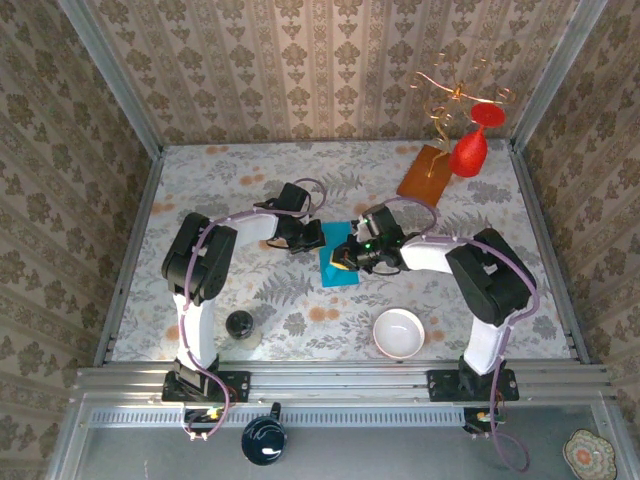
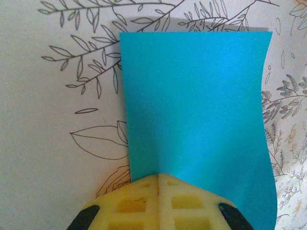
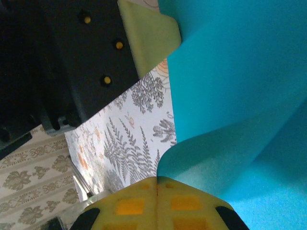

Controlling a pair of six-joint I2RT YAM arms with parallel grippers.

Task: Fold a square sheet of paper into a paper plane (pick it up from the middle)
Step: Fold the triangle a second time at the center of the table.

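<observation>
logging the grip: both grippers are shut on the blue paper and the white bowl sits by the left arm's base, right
Not quite: the top view shows the white bowl by the right arm's base, not the left. The rest holds: the left gripper and right gripper are both shut on the blue paper.

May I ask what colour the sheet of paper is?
The sheet of paper is teal-blue, clearest in the left wrist view.

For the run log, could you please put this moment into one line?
left hand: shut on square sheet of paper | right hand: shut on it | paper: bowed between hands
</observation>
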